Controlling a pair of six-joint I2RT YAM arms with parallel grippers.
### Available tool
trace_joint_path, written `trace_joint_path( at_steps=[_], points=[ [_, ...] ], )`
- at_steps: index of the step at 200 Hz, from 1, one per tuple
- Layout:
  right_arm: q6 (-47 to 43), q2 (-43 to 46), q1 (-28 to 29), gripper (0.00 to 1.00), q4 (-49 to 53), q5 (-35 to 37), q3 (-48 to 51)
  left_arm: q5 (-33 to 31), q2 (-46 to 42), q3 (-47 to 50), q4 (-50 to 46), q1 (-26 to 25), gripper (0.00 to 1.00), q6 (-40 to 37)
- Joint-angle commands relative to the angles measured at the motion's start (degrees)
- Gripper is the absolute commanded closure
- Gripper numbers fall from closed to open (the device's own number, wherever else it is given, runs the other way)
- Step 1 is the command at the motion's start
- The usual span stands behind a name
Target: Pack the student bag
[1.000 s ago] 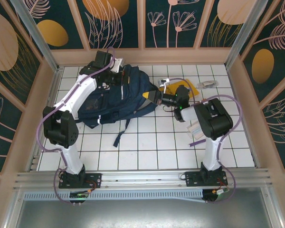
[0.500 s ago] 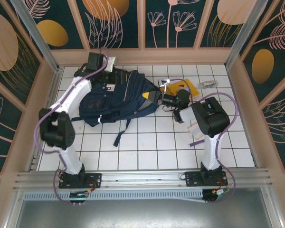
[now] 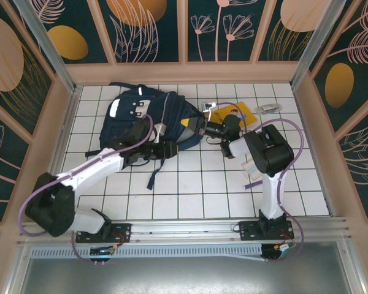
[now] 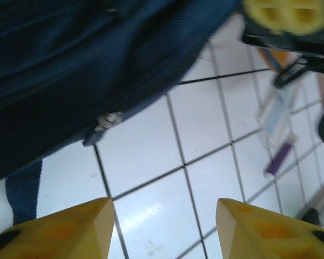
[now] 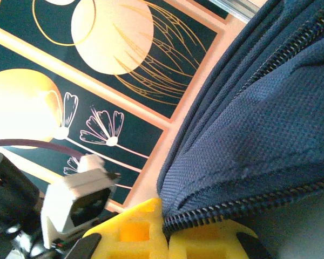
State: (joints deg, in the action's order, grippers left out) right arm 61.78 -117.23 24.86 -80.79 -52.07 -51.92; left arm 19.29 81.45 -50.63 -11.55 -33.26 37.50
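The student bag [image 3: 144, 113], navy with white patches, lies on the white tiles at the back left. My right gripper [image 3: 200, 128] is at its right edge, and in the right wrist view its yellow fingers [image 5: 135, 232] are shut on the bag's zipper seam [image 5: 243, 208]. My left gripper [image 3: 170, 149] hovers just off the bag's near edge. Its yellow fingers [image 4: 75, 226] stand open over bare tile with nothing between them. A zipper pull [image 4: 108, 120] and a strap [image 4: 22, 186] of the bag [image 4: 70, 65] lie ahead of them.
A yellow book [image 3: 242, 115] lies right of the bag, with a small grey item [image 3: 268, 108] to the right of it. A white card pack [image 3: 251, 164] and a purple pen [image 3: 254, 182] sit by the right arm. Wooden walls ring the tiled floor.
My left gripper let go of the bag's top and opened, and the arm swung from behind the bag to its near side. The bag settled flatter, patches now facing up. The right gripper kept its hold.
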Motion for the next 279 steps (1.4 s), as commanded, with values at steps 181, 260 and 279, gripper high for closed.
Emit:
trace_joint_path(
  at_steps=[181,260,279],
  points=[
    [-7.57,3.11,5.02,1.0,7.02,2.16,-3.59,-14.31,4.09,8.49,22.62,3.37,0.54,-7.7],
    [-10.18,4.45,5.45,1.0,11.28,3.51,-3.47,-9.01,3.12,12.25,27.5,6.34,1.0,-9.15],
    [-11.71,5.22,4.97,1.0,14.19,5.44,-3.09,-10.27,1.15,13.19,26.4,6.79,1.0,-9.86]
  ],
)
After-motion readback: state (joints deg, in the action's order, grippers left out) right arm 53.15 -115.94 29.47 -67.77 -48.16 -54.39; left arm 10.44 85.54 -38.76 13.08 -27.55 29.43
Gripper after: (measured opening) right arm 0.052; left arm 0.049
